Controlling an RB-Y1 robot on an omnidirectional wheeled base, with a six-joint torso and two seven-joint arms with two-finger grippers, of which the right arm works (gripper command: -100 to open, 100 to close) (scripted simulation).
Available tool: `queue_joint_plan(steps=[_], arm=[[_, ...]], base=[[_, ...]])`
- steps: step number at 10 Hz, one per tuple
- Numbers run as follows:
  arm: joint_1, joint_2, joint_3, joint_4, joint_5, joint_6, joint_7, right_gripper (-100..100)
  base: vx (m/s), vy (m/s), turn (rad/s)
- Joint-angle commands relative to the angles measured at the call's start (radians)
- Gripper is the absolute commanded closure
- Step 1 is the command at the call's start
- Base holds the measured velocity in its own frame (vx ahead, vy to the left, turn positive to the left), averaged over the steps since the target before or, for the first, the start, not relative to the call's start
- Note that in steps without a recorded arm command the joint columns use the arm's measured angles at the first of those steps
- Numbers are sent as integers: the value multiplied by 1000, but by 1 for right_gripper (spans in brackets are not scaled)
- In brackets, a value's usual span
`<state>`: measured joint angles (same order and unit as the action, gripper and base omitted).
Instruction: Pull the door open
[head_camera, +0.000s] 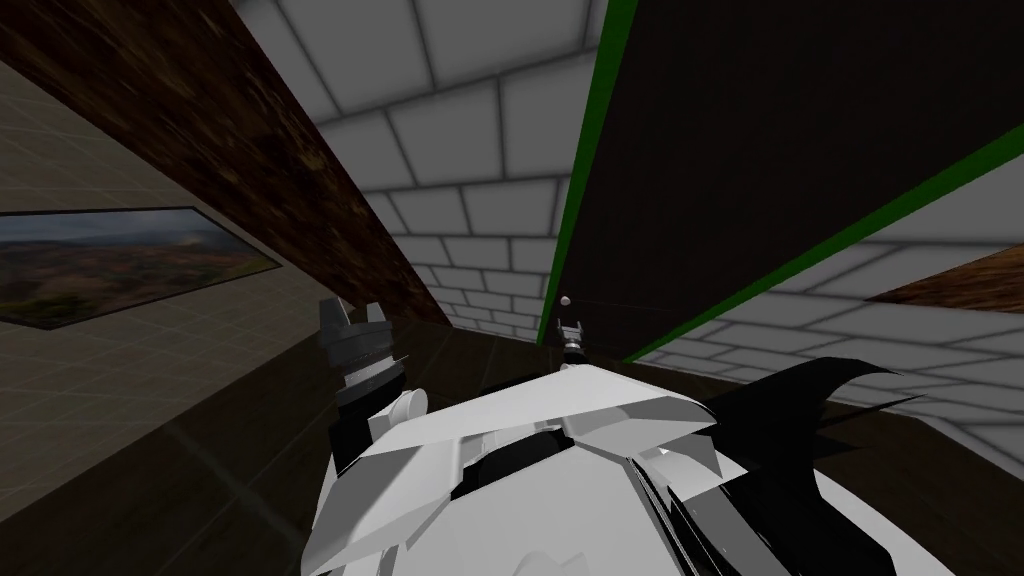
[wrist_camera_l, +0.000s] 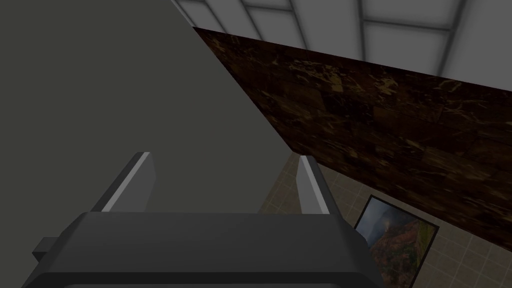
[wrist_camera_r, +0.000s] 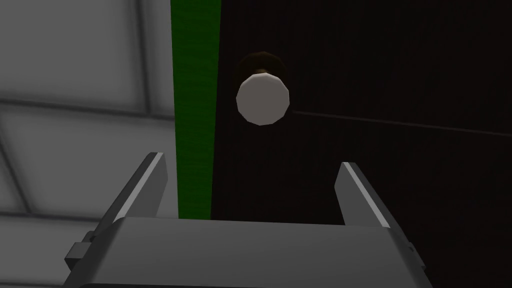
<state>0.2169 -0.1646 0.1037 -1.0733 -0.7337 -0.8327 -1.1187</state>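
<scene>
Two grippers meet you in the head view: the left gripper (head_camera: 353, 312) is raised at the near left, well apart from the door (head_camera: 780, 150), while the right gripper (head_camera: 571, 333) sits just short of the small pale knob (head_camera: 566, 299) at the dark door's left edge, by the green frame (head_camera: 588, 150). Your left wrist view shows that gripper's jaws standing wide with nothing between them. Your right wrist view shows its fingers (wrist_camera_r: 150, 185) wide too, with the round knob just beyond their tips, in line with the gap, untouched, beside the frame.
</scene>
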Motion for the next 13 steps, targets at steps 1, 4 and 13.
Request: queue_joint_plan(steps=[1,4,13], arm=[[-9,-1,1,33,-17,-5,-28,-100],[-13,-3,1,48,-27,-6,-40,-100],[7,-165,-19,171,-49,-50,-251,-100]], base=[[69,-127,119],[33,-65,64],[156,-3,53]])
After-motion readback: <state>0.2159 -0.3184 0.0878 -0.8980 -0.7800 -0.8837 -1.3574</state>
